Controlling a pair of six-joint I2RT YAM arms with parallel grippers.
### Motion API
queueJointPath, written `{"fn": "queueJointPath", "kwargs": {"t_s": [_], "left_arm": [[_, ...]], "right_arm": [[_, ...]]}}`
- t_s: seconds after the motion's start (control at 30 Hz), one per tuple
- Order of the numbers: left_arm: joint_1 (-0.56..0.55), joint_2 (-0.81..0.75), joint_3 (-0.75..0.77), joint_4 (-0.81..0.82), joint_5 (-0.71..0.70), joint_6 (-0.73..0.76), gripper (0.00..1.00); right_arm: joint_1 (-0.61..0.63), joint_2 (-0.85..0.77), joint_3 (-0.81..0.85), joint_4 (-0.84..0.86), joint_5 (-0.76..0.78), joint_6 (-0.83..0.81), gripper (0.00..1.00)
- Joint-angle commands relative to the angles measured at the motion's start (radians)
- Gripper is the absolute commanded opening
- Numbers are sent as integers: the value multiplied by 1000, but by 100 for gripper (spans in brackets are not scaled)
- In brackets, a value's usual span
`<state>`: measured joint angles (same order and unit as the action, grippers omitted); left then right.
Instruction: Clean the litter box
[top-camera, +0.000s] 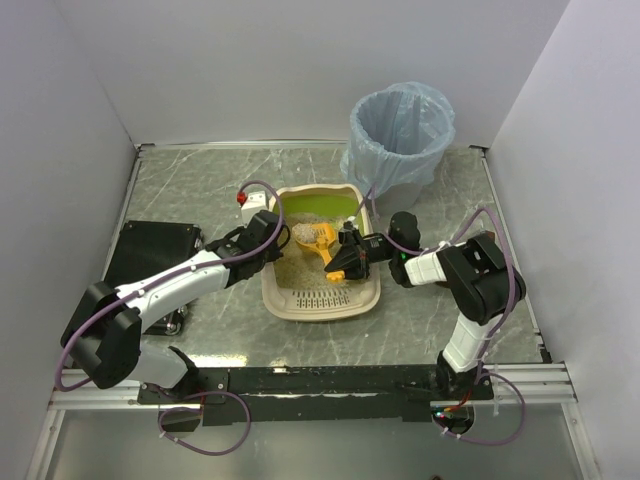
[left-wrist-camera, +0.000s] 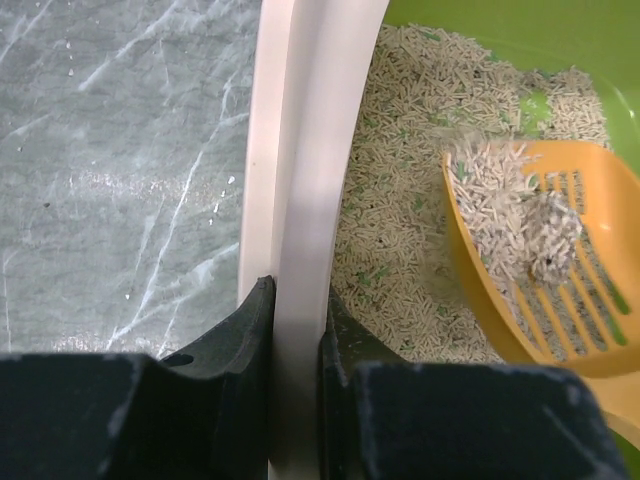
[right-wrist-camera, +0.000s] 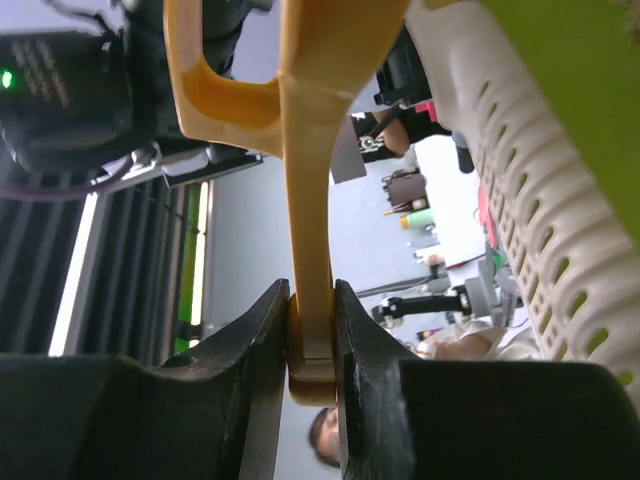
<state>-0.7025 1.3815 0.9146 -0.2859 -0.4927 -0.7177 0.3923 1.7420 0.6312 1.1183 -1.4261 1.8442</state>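
The litter box (top-camera: 276, 300) sits mid-table: cream rim, lime-green inner wall, beige litter. My left gripper (top-camera: 268, 232) is shut on its left rim (left-wrist-camera: 300, 220), one finger outside and one inside. My right gripper (top-camera: 350, 256) is shut on the handle (right-wrist-camera: 308, 200) of the orange slotted scoop (top-camera: 322, 243), which is held over the litter. The scoop (left-wrist-camera: 560, 270) carries pellets and a grey clump (left-wrist-camera: 548, 240). The box's slotted lip (right-wrist-camera: 540, 210) shows in the right wrist view.
A grey round bin with a light-blue bag (top-camera: 400, 135) stands behind the box at the back right. A black flat device (top-camera: 150, 255) lies at the left. White walls enclose the table on three sides.
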Motion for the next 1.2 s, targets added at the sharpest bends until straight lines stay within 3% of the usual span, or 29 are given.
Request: {"fn": "queueJointPath", "kwargs": {"t_s": [0.0, 0.4, 0.5, 0.63, 0.7, 0.73, 0.77, 0.8, 0.83, 0.87, 0.9, 1.0, 1.17], "left_arm": [[-2, -90, 90, 300, 11, -97, 1], [-2, -70, 104, 309, 5, -94, 1], [0, -70, 99, 310, 3, -100, 1], [-2, -76, 98, 303, -3, -101, 1], [0, -88, 93, 303, -7, -101, 1], [-2, -91, 92, 304, -7, -100, 1], [0, -98, 86, 304, -10, -103, 1], [0, -99, 84, 310, -7, -101, 1], [0, -104, 78, 312, -6, -104, 1], [0, -102, 78, 310, -4, -106, 1], [0, -104, 76, 306, -4, -109, 1], [0, -108, 75, 298, -15, -112, 1], [0, -105, 82, 298, -30, -112, 1]], "right_arm": [[0, -6, 55, 522, -22, 145, 0], [-9, -48, 39, 520, -42, 109, 0], [-12, -82, 33, 401, -51, 28, 0], [-7, -198, 44, -126, -17, -331, 0], [-4, -249, 143, -775, 51, -759, 0], [-6, -277, 212, -1050, 112, -1148, 0], [6, -271, 354, -1427, 204, -1277, 0], [5, -268, 383, -1442, 190, -1324, 0], [5, -269, 336, -1368, 146, -1204, 0], [6, -268, 299, -1110, 74, -1109, 0], [10, -266, 271, -1033, 73, -1040, 0], [17, -262, 269, -1142, 105, -1088, 0], [17, -338, 211, -1115, 115, -1094, 0]]}}
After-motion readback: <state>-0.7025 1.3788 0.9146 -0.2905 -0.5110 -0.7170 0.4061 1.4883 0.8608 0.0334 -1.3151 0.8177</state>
